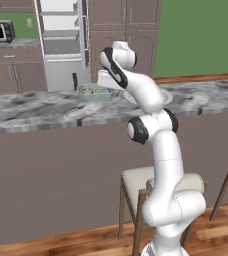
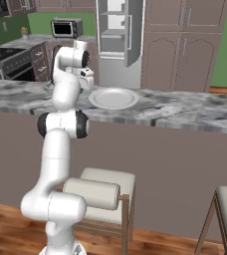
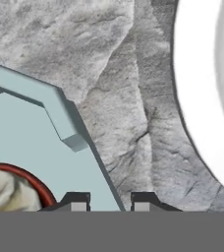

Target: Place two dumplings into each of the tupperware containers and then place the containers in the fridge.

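Note:
One pale teal tupperware container (image 1: 93, 93) stands on the marble counter (image 1: 31, 107) with dumplings (image 1: 92, 91) in it. The arm reaches over it from the right, and the hand hangs low at its right end. In the hand view my gripper (image 3: 109, 202) straddles the container's flared rim (image 3: 65, 118). One dark fingertip (image 3: 75, 202) is inside the tub and the other is outside, close together on the wall. A pale crinkled dumpling (image 3: 8, 189) with a red-brown edge lies inside near the inner fingertip. The fridge (image 1: 61, 40) stands open behind the counter.
A round white plate (image 2: 113, 98) lies on the counter just right of the container; its rim (image 3: 202, 98) shows in the hand view. A black microwave (image 2: 66, 27) sits at the back left. Stools (image 2: 105, 182) stand in front of the counter by the robot's base.

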You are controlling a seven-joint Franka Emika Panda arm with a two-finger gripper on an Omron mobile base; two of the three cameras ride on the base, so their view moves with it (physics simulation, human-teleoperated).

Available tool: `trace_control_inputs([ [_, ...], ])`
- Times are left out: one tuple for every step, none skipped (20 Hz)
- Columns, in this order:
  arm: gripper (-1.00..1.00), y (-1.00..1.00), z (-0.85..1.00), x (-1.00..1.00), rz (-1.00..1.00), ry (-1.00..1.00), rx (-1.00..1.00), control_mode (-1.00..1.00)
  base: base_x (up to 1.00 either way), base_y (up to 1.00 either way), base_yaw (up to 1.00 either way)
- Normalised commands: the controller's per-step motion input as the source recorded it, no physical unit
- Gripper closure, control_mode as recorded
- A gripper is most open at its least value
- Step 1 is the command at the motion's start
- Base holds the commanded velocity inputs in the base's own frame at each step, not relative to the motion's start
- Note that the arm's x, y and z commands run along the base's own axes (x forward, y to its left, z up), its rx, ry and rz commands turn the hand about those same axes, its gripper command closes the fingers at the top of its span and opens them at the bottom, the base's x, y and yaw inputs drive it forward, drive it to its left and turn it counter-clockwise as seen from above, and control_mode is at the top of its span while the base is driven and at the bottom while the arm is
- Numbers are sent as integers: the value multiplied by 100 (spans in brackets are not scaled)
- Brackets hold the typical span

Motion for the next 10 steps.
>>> trace_control_inputs([
  [100, -41, 54, -81, -10, 0, 0, -100, 0, 0, 0],
  [100, -31, 71, -72, -12, 0, 0, -100, 0, 0, 0],
  [100, -21, 68, -91, -16, 0, 0, -100, 0, 0, 0],
  [100, -21, 66, -97, -17, 0, 0, -100, 0, 0, 0],
  [100, -11, 66, -100, -19, 0, 0, -100, 0, 0, 0],
  [100, -9, 51, -100, -19, 0, 0, -100, 0, 0, 0],
  [100, -11, 14, -100, -19, -3, 0, -100, 0, 0, 0],
  [100, -12, 0, -100, -18, -4, 0, -100, 0, 0, 0],
  [100, -12, 0, -100, -18, -7, 0, -100, 0, 0, 0],
  [100, -4, 6, -74, -13, -1, 0, -100, 0, 0, 0],
])
